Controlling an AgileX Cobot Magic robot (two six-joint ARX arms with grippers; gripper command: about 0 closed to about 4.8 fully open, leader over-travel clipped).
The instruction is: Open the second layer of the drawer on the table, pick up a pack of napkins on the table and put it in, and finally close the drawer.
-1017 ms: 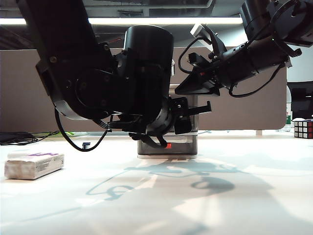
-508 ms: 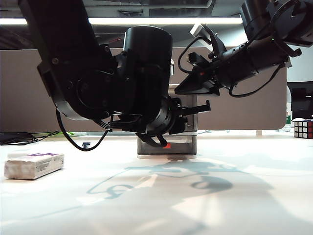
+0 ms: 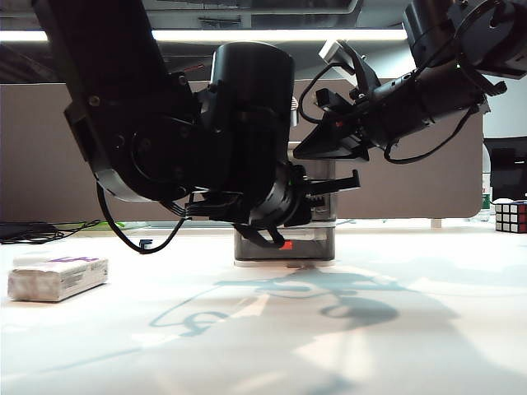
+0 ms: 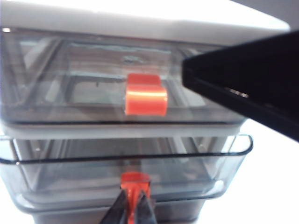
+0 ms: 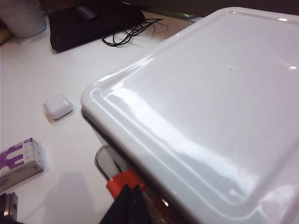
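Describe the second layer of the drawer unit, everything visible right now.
The second layer is the middle tray of three: smoky translucent grey plastic with a curved rim and a small red-orange handle. It sits level, its rim standing slightly proud of the top tray above it in the white frame, and it looks empty. The left tool is shut on that handle, both black fingers pinching it. The right tool's place relative to it is unclear.

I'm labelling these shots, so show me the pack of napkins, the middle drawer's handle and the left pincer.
pack of napkins [image 3: 58, 277]: exterior view, side face.
middle drawer's handle [image 4: 135, 179]: left wrist view, front.
left pincer [image 4: 132, 208]: left wrist view, between fingertips.
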